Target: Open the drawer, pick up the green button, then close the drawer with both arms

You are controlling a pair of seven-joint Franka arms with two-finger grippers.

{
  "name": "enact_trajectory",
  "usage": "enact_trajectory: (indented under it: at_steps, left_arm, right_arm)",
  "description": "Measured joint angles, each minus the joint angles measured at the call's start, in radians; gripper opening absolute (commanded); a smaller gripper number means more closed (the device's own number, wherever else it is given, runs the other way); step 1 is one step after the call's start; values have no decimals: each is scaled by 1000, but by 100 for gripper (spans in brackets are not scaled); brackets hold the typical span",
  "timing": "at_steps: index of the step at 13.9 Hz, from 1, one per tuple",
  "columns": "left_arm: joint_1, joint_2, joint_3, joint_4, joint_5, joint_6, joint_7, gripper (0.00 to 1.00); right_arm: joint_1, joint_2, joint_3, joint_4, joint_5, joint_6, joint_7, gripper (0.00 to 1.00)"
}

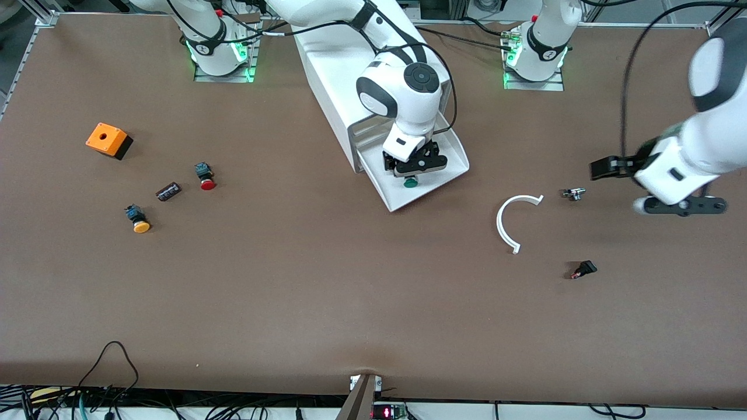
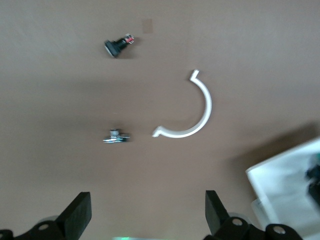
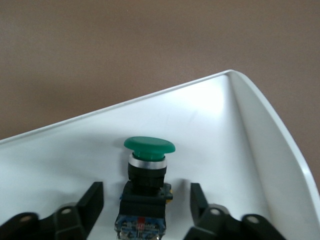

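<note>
Over drawer (image 1: 452, 153) — right claw (image 1: 412, 173), spread.

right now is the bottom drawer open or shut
Open: the drawer sticks out of the cabinet, with the green button lying in it.

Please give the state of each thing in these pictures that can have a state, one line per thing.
drawer: pulled open, holding the button.
button: lying in the drawer, between the right gripper's fingers, not yet gripped.
right gripper: open, down in the drawer around the button.
left gripper: open, holding nothing, over the table toward the left arm's end.
white arc: lying flat on the table.
</note>
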Motion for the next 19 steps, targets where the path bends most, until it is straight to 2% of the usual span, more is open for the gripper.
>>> enact_trajectory:
  at_steps: [3,4,7,10,12,16,19]
  left_arm:
    - [-70,-56,2,-209,-92,195,-190,100]
    - [-85,-65,3,-265,-121,252,-226,100]
    - [-139,-67,-8,-380,-155,403,-329,100]
    - [-153,-59,-124,-455,-145,494,-353,100]
    - [-158,-31,-174,-470,-98,517,-356,100]
    - [-161,47,-177,-473,-80,608,-357,100]
    - [-169,130,-176,-477,-80,761,-450,100]
  right_arm:
    - [0,0,-2,0,-1,0,1,7]
    - [0,0,-3,1,-1,1,1,3]
    - [-1,-6,-20,19,-1,-18,0,3]
    - [-53,-57,-37,80,17,-127,-61,3]
    - [-116,-122,-39,116,78,-229,-177,3]
    - [-263,-240,-41,125,154,-384,-424,3]
    - [-411,-279,-46,125,200,-473,-687,4]
